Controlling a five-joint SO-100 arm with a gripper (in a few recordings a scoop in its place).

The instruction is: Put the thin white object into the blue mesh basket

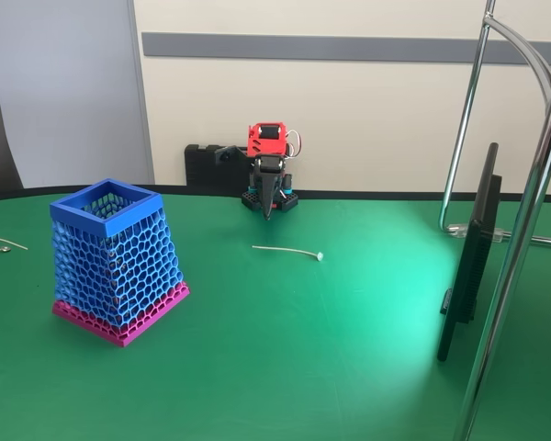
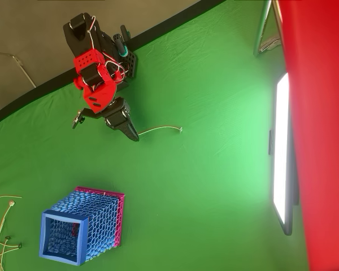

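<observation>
Green cloth-covered table (image 1: 285, 367) with black edge is catching a bright glare patch. Cream wall (image 1: 367, 110) carrying a grey horizontal strip (image 1: 349, 46). Chrome tubular stand (image 1: 523, 230) and dark flat monitor (image 1: 473, 253) are standing at right.

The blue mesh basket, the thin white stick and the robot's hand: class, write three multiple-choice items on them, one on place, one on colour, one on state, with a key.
1. Where is the thin white stick?
A. flat on the green table
B. inside the basket
C. held by the hand

2. What colour is the base of the blue mesh basket?
A. yellow
B. magenta
C. white

3. How are the fingers of the hand?
A. spread wide
B. clamped on the stick
C. together, holding nothing

Key: 1 A, the stick lies on the cloth apart from the basket; 2 B, a magenta slab shows beneath the mesh; 3 C, the fingers meet in a point above the table.
</observation>
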